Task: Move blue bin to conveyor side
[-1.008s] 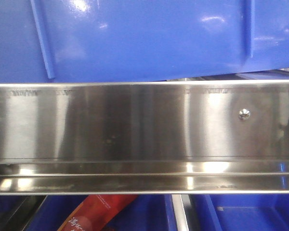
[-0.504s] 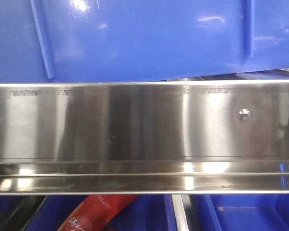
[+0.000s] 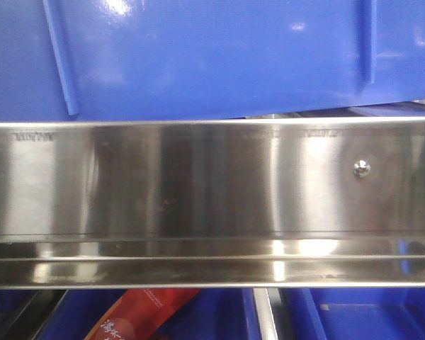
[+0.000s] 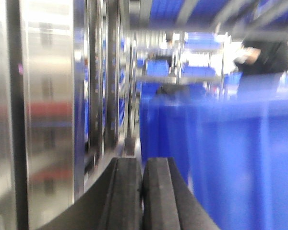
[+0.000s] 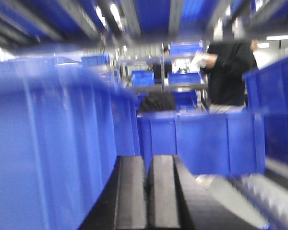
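The blue bin [image 3: 212,57] fills the top of the front view, glossy, with raised ribs, just above a steel rail. In the left wrist view, my left gripper [image 4: 142,163] is shut with nothing between its fingers, and the blue bin's wall [image 4: 240,163] stands close on its right. My right gripper [image 5: 148,159] is also shut and empty in the right wrist view, with the blue bin's ribbed wall [image 5: 43,153] close on its left. Both wrist views are blurred. The conveyor is at the lower right of the right wrist view.
A stainless-steel rack rail [image 3: 198,184] crosses the front view, with more blue bins [image 3: 368,315] and a red packet [image 3: 142,315] below it. A steel rack upright [image 4: 43,120] stands left of my left gripper. Another blue bin [image 5: 201,139] and a person in black [image 5: 228,72] are ahead.
In the front view the blue bin's right rib and its highlights have shifted slightly to the right. The steel rail has barely moved.
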You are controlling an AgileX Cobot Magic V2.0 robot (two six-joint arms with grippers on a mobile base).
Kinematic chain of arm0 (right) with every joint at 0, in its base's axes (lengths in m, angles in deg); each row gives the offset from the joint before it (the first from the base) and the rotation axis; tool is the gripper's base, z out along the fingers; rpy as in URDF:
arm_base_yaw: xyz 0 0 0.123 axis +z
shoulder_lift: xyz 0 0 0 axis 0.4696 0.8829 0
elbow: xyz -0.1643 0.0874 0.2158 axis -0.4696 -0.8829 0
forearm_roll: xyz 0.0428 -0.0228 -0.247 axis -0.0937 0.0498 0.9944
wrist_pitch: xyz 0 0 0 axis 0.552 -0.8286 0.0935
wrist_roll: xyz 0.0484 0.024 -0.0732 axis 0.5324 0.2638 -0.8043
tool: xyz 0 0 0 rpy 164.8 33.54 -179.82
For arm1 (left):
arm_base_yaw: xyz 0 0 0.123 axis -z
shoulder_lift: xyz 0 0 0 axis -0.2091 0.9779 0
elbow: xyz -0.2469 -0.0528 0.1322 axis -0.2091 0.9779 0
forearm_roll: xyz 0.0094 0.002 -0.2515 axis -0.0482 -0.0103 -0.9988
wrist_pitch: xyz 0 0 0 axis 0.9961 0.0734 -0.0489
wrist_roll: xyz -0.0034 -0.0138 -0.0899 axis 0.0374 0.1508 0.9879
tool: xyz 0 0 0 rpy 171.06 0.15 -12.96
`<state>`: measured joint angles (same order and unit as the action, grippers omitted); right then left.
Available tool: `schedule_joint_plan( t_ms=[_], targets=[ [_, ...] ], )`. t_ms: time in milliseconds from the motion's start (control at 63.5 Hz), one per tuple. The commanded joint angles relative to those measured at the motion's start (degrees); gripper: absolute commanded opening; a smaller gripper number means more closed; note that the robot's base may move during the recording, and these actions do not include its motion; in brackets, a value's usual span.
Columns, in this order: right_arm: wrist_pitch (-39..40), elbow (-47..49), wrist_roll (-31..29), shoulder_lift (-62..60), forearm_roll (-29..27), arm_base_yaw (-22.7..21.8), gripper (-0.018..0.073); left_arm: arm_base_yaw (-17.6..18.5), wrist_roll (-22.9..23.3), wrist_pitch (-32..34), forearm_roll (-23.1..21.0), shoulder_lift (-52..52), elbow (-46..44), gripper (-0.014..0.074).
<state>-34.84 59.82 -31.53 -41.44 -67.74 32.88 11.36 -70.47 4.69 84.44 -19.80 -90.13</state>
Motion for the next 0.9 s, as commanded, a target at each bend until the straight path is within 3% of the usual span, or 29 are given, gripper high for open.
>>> schedule_joint_plan(
  t_ms=[0,346,583,677,882],
  targets=[
    [-7.1,7.0,-0.1,1.0,1.7,-0.2,-0.0079,-0.2,-0.1,-6.9,-0.1,1.8,-7.1,-0.0008],
    [-31.9,38.8,-0.1,22.7,2.8,-0.2,-0.0079,-0.2,-0.1,-23.8,-1.6,24.4,-33.4,-0.0008],
    [-51.0,61.1,-1.6,42.3,3.2,-0.2,-0.0079,-0.2,-0.1,-42.9,-2.3,42.7,-52.6,-0.0008],
    [-54.7,67.1,-1.6,47.7,3.2,-0.2,-0.0079,-0.2,-0.1,-47.0,-3.3,48.1,-57.9,-0.0008],
    [-55.1,70.9,-1.6,53.8,0.6,-0.2,-0.0079,-0.2,-0.1,-47.1,-4.2,53.8,-61.1,-0.0008]
  ],
)
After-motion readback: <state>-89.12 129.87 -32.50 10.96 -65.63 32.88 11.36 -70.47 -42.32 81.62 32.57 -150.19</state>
